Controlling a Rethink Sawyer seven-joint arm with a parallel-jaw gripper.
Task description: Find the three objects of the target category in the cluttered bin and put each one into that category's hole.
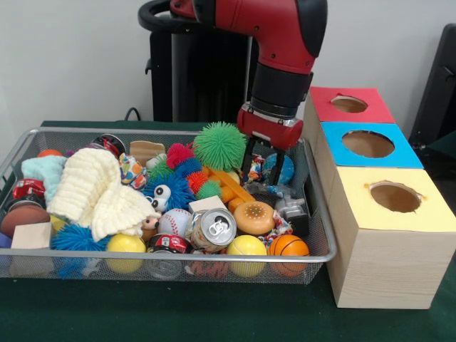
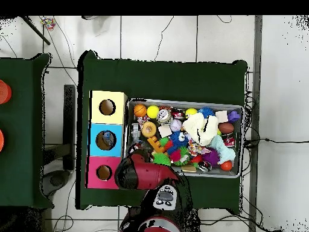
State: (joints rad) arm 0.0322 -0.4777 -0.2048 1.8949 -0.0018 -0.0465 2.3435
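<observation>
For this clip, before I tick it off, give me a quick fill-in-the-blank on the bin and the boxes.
1. The gripper hangs over the wire bin at the end nearest the three ____.
2. The box nearest the camera in the front view has a ____ top.
3. The box between the red box and that one has a ____ top.
4. The spiky ball beside the gripper is ____.

Missing words: boxes; yellow; blue; green

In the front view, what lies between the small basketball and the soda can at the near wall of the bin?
A yellow ball lies between the soda can and the small basketball, shown in the front view.
</observation>
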